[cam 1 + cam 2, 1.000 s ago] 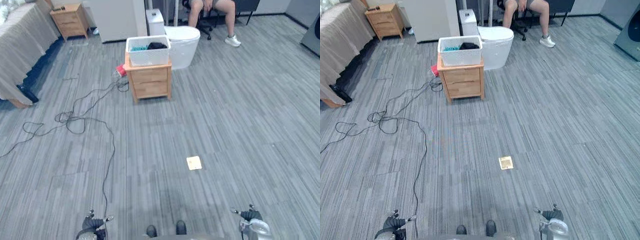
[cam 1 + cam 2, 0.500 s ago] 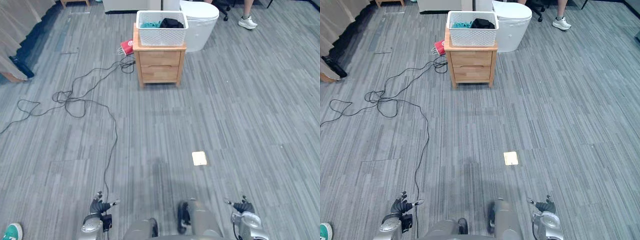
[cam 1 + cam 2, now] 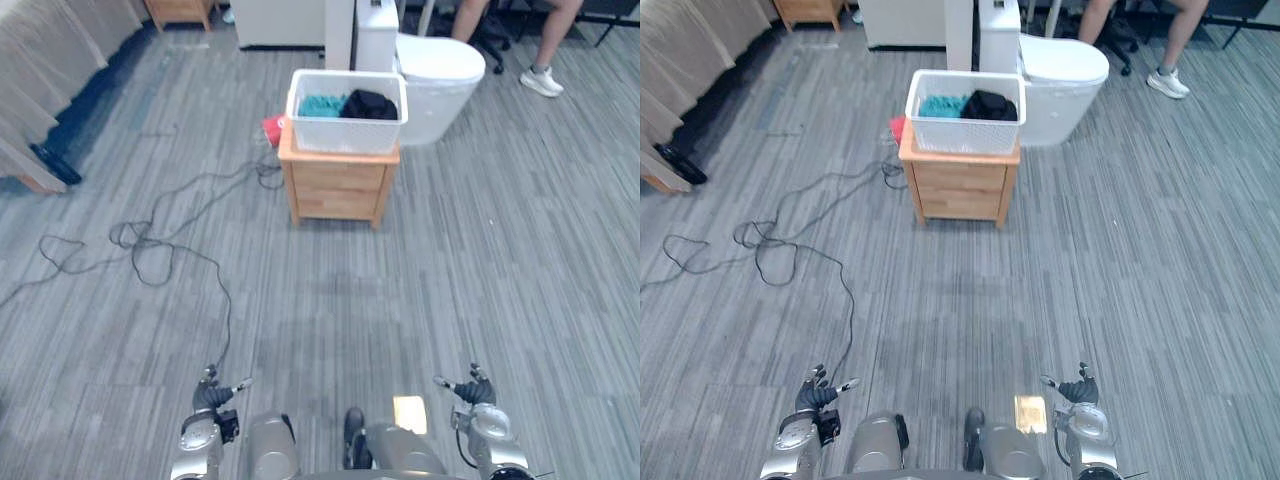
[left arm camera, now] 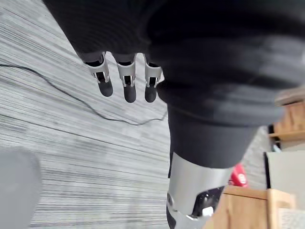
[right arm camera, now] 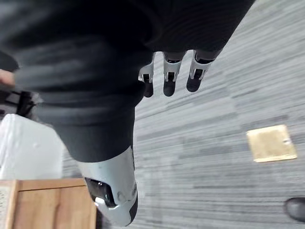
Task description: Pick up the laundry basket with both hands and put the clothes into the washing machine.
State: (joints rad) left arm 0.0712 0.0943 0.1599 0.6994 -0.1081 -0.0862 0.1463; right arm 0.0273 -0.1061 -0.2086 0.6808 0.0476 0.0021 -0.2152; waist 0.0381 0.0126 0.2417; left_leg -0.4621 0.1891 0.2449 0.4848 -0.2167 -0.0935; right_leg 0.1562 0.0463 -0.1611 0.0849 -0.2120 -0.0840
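The view has shifted since half a second ago. The tan floor plate (image 3: 409, 413), then well ahead of the hands, now lies between them, nearer the right hand (image 3: 474, 391). It and the left hand (image 3: 210, 396) hang low, fingers (image 4: 125, 81) loosely straight, holding nothing. Well ahead of both hands, the white laundry basket (image 3: 345, 137) sits on a wooden nightstand (image 3: 338, 190), with a teal cloth (image 3: 322, 105) and a black garment (image 3: 368, 104) side by side inside. A white round-topped appliance (image 3: 440, 80) stands just beyond.
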